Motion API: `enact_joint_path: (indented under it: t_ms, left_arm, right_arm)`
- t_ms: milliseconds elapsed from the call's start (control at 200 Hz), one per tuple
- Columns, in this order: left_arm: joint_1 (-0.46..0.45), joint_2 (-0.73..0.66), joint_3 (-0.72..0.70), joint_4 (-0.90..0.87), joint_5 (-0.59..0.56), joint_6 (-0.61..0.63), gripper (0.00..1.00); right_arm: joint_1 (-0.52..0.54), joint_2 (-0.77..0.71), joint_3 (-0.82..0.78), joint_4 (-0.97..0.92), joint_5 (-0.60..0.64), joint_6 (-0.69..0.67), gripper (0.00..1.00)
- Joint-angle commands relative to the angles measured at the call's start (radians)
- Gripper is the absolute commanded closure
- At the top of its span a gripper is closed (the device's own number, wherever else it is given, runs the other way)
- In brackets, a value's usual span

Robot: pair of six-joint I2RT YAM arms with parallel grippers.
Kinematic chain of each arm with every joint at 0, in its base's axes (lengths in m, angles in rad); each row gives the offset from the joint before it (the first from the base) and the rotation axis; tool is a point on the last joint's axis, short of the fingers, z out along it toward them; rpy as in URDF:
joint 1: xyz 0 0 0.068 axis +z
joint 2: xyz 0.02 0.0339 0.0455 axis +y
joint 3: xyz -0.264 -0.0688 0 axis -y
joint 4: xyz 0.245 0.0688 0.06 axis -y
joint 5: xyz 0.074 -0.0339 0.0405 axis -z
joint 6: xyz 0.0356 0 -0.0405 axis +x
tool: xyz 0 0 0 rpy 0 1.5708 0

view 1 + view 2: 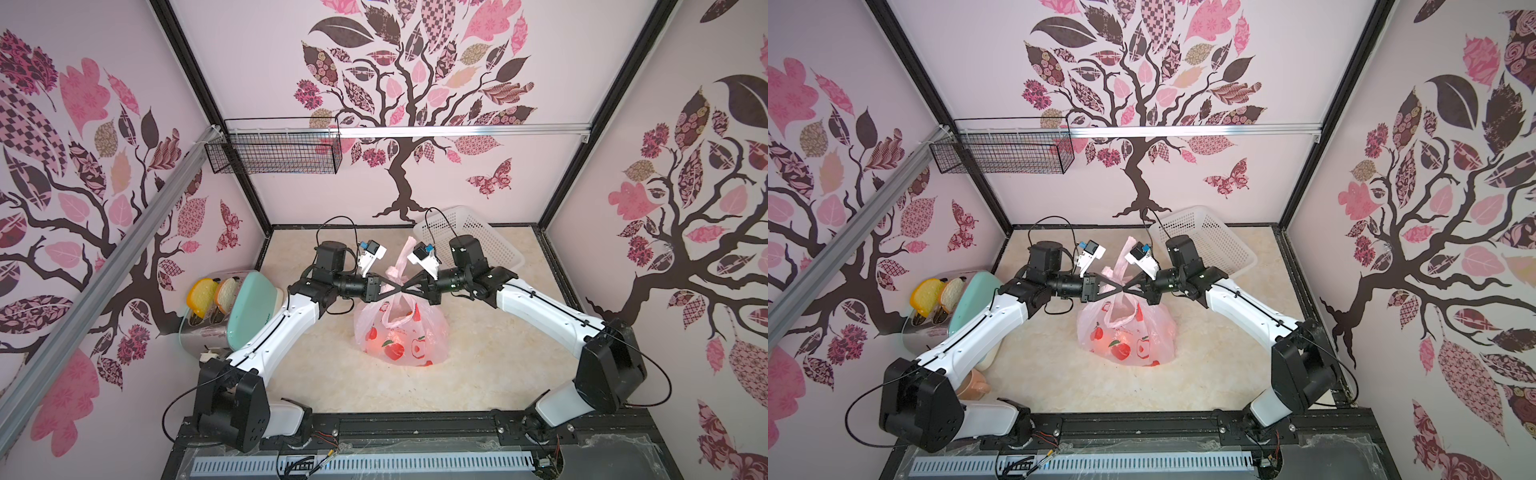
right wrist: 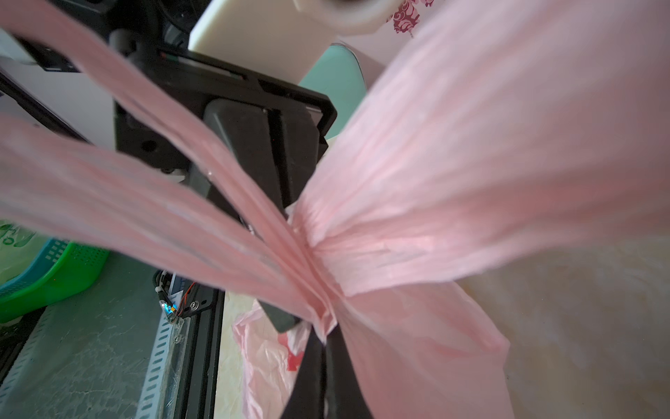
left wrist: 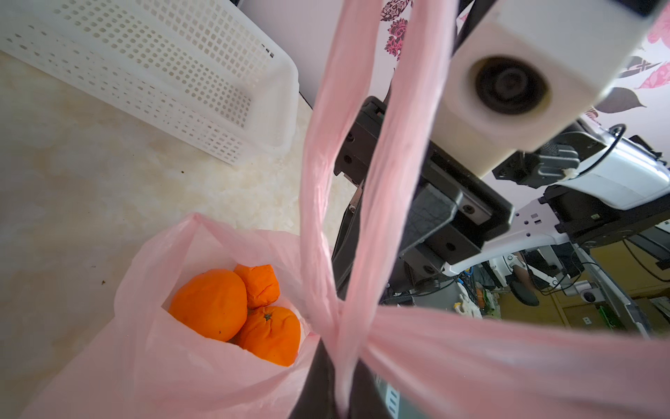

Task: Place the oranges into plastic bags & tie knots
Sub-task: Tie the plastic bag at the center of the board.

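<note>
Fingers on both arms are pinching shut on the flimsy, slippery-looking handle strips, probably the surest hold, while the oranges are weighing the soft plastic bag down.

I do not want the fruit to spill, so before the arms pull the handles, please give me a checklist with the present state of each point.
1. Oranges inside the bag: ok, three show.
2. Left gripper shut on the handles: ok.
3. Right gripper shut on the handles: ok.
4. Bag resting on the table: ok.
5. Bag mouth closed: not ok, it gapes beside the crossed handles.
6. White basket apart from the bag: ok.
</note>
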Motion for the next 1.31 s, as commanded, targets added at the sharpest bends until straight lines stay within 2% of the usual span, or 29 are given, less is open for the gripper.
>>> enact_joint_path:
  t_ms: [0,160,185,225,315,390,560,650,835,1065,1300]
  left_arm:
    - [-0.001,-0.038,0.004,0.063,0.017,-0.014,1.0]
    - [-0.001,-0.037,-0.006,0.066,0.014,-0.012,1.0]
    - [0.0,-0.036,-0.009,0.065,0.015,-0.01,0.89]
    - [-0.001,-0.034,-0.007,0.055,0.009,-0.002,0.86]
    - [-0.001,-0.035,0.009,-0.008,-0.013,0.038,0.86]
    - [-0.001,-0.037,0.03,-0.077,-0.046,0.076,0.9]
    - [0.001,-0.027,0.049,-0.132,-0.077,0.099,0.87]
    - [0.0,-0.015,0.057,-0.15,-0.075,0.113,0.76]
    - [0.0,-0.016,0.089,-0.179,-0.054,0.142,0.62]
    - [0.002,-0.027,0.082,-0.182,-0.067,0.147,0.61]
    - [0.003,-0.032,0.08,-0.166,-0.056,0.146,0.59]
  right_arm:
    - [0.008,-0.03,0.023,-0.022,0.012,-0.005,1.0]
    - [0.008,-0.042,0.015,-0.039,0.025,-0.017,1.0]
    - [0.007,-0.041,0.016,-0.039,0.021,-0.018,1.0]
    - [0.007,-0.044,0.019,-0.039,0.018,-0.015,1.0]
    - [0.007,-0.057,0.022,-0.042,0.038,-0.014,1.0]
    - [0.006,-0.074,0.023,-0.051,0.057,-0.024,1.0]
    - [0.001,-0.119,-0.001,-0.033,0.079,-0.023,1.0]
    - [0.001,-0.12,-0.01,-0.022,0.076,-0.014,1.0]
    - [0.002,-0.098,0.0,-0.049,0.06,-0.02,1.0]
    - [0.003,-0.078,0.003,-0.099,0.004,-0.043,1.0]
    - [0.002,-0.085,0.008,-0.177,0.122,-0.08,1.0]
